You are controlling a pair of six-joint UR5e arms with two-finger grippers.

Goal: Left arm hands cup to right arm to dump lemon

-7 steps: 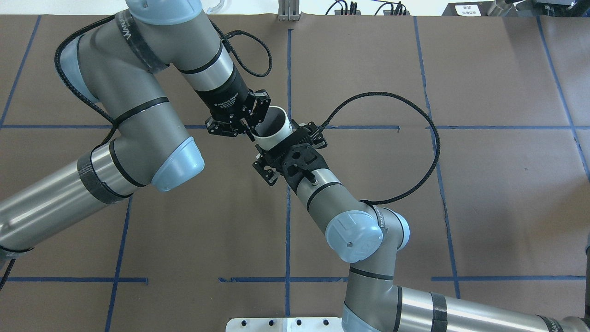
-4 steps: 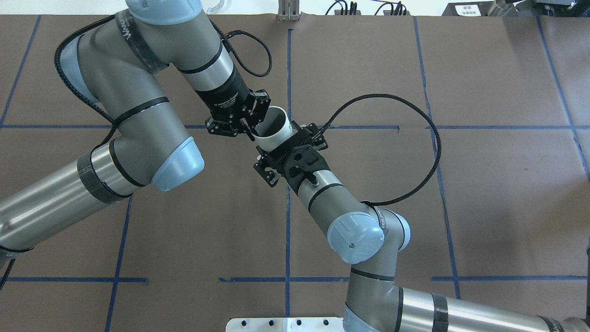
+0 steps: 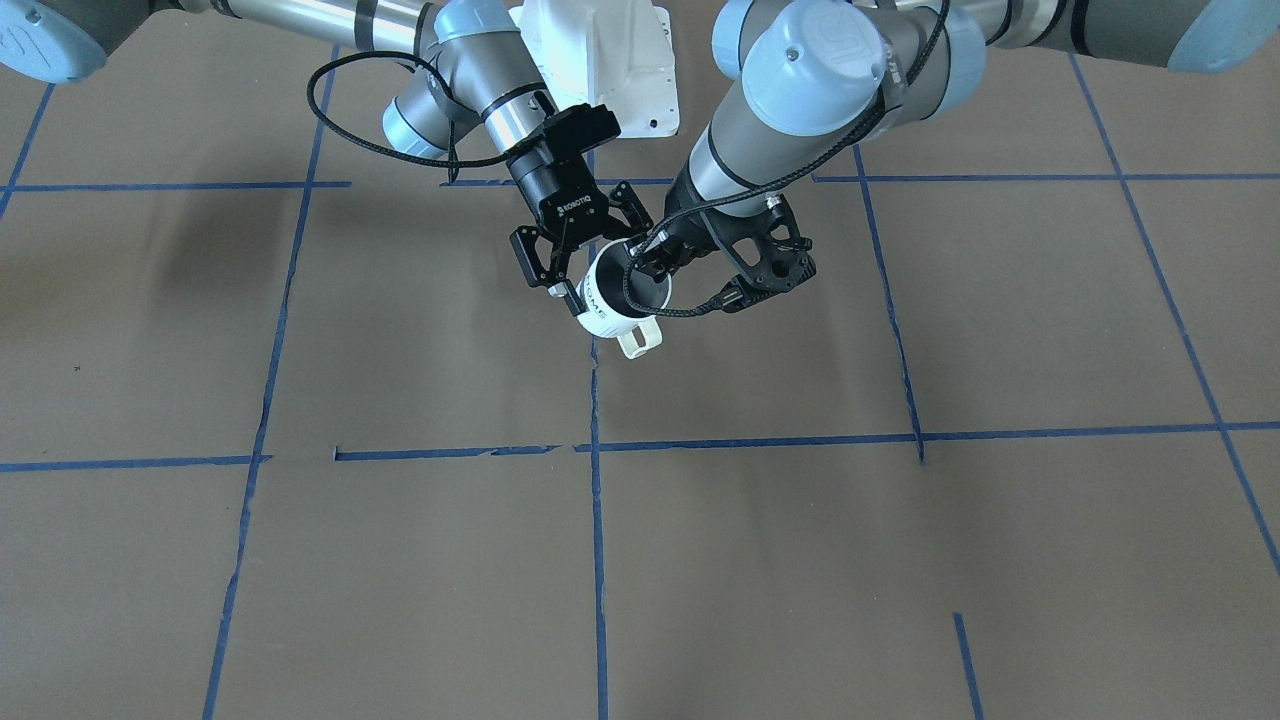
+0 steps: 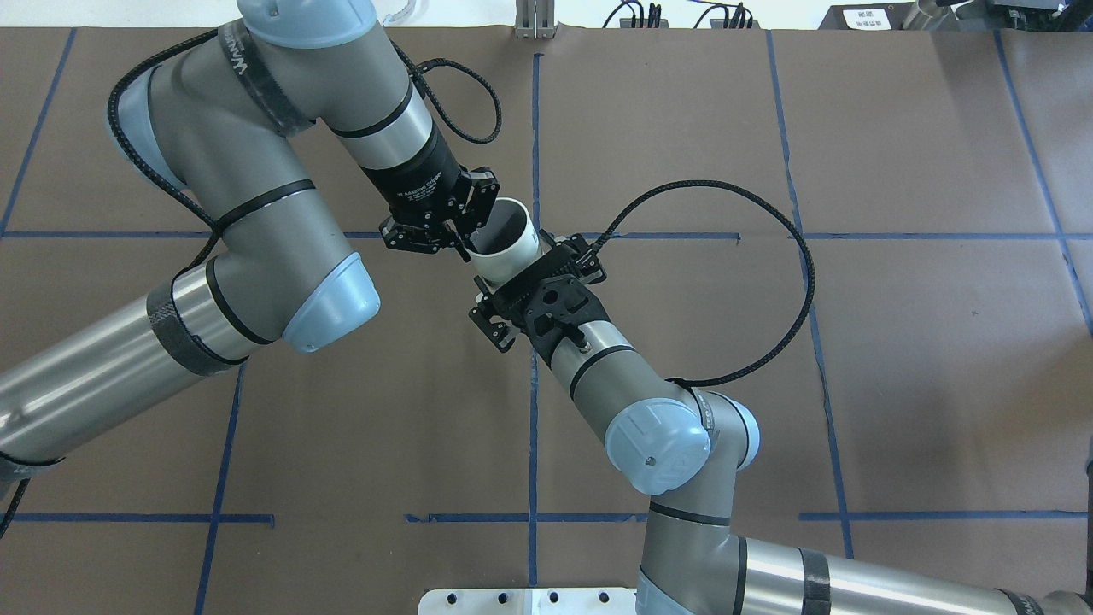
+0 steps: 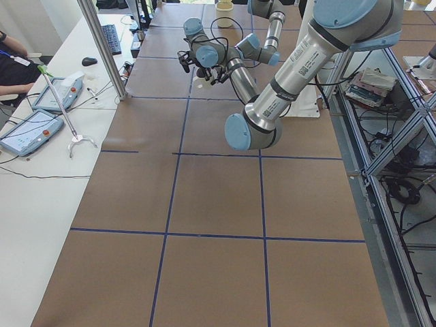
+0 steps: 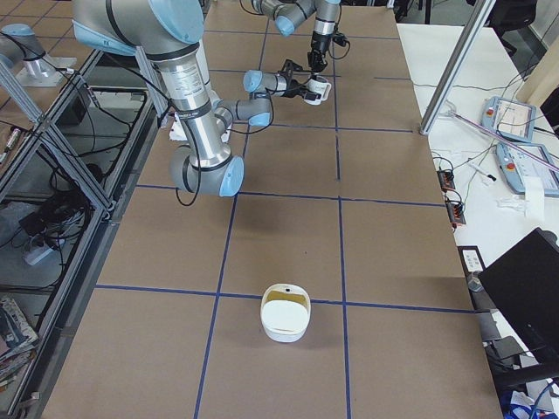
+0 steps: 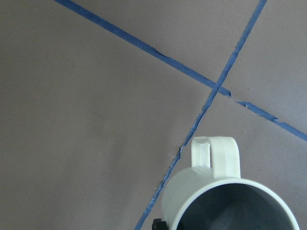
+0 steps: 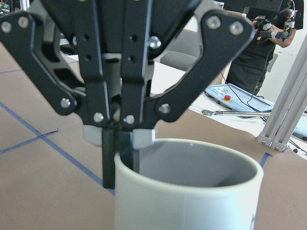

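The white cup (image 3: pixel 610 300) hangs above the table's middle with its handle (image 3: pixel 638 342) toward the operators' side. It also shows in the overhead view (image 4: pixel 511 248). My left gripper (image 3: pixel 648 262) is shut on the cup's rim, one finger inside and one outside, as the right wrist view (image 8: pixel 120 139) shows. My right gripper (image 3: pixel 605 270), marked ROBOTIQ, is open, with its jaws spread wide on either side of the cup's body. The cup's grey inside (image 7: pixel 235 211) is dark. No lemon shows in it.
Brown paper with a grid of blue tape (image 4: pixel 534 128) covers the table. A white bowl (image 6: pixel 286 312) with a yellowish inside stands near the table's right end. The operators' side table holds tablets (image 5: pixel 30 129). A metal post (image 5: pixel 102 48) stands at its edge.
Both grippers and the cup have barely moved in the overhead view. The right wrist has drawn back a little toward the robot. Neither gripper's state has changed.
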